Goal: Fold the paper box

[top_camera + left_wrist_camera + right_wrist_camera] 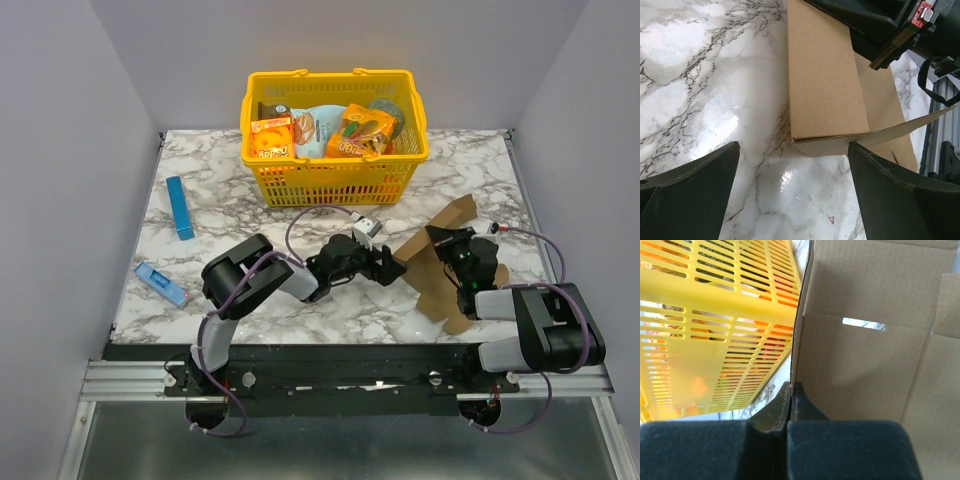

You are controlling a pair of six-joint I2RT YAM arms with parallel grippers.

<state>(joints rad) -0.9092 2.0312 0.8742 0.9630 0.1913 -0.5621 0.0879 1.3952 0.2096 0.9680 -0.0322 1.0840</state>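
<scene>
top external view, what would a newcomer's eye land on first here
The bright yellow basket, packed with snack packs, sits at the far middle of the marble table. Next comes the brown paper box, partly folded, right of centre, its edge pinched by the right gripper while the left gripper gapes open beside it.

paper box point(825, 75) partly hidden by the grippers, basket point(740, 307) sharp
</scene>
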